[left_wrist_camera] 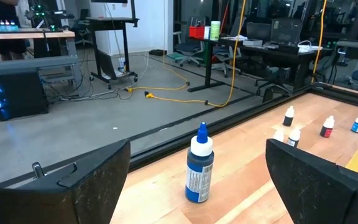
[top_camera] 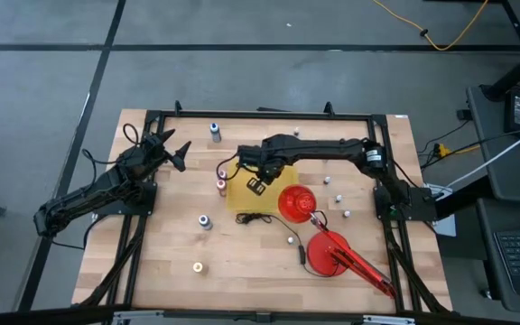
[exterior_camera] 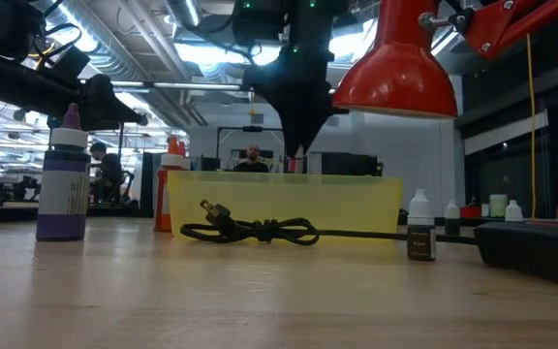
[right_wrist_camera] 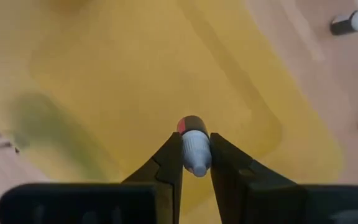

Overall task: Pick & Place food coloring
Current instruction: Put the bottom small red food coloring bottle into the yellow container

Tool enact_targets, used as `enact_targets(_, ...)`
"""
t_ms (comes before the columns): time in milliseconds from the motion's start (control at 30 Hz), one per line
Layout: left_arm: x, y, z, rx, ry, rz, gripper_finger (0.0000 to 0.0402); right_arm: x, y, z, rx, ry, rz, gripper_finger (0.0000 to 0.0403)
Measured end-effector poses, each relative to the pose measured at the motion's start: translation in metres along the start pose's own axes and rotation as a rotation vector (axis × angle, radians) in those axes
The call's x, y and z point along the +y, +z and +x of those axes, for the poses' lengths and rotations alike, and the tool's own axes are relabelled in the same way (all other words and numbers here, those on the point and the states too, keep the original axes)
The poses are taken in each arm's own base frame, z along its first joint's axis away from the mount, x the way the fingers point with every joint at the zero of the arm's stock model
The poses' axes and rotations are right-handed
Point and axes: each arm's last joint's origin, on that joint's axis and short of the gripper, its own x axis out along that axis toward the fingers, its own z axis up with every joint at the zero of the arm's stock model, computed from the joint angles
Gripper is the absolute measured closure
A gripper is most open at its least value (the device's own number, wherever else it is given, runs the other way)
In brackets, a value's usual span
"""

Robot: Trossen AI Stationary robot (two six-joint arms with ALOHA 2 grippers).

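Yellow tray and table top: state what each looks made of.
Yellow tray: likely thin plastic, translucent, since the room's light glows through its wall; smooth finish. Table top: wood, pale planks with visible grain and seams, matte. The right gripper holds a small bottle above the tray.

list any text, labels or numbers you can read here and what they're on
None can be read.
Blue-topped bottle: its label shows print lines, too small to read.
Purple bottle: label print is blurred.
Small dark bottle: label unreadable.
Bottle in the right claw over the yellow tray: no print visible.
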Motion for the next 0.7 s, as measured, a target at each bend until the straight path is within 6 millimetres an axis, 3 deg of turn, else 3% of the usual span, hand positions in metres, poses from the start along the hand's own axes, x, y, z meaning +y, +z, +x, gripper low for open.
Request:
enact_targets(267, 0.000, 0.000, 0.000, 0.000, 0.000, 0.000, 0.0038, -0.001, -0.012, 0.026, 0.085, -0.004, 0.115, 0.0336)
enact_targets(700, 0.000, 0.000, 0.000, 0.000, 0.000, 0.000, 0.0038, 0.001, -0.032, 0.048, 0.215, 0.005, 0.165, 0.0336)
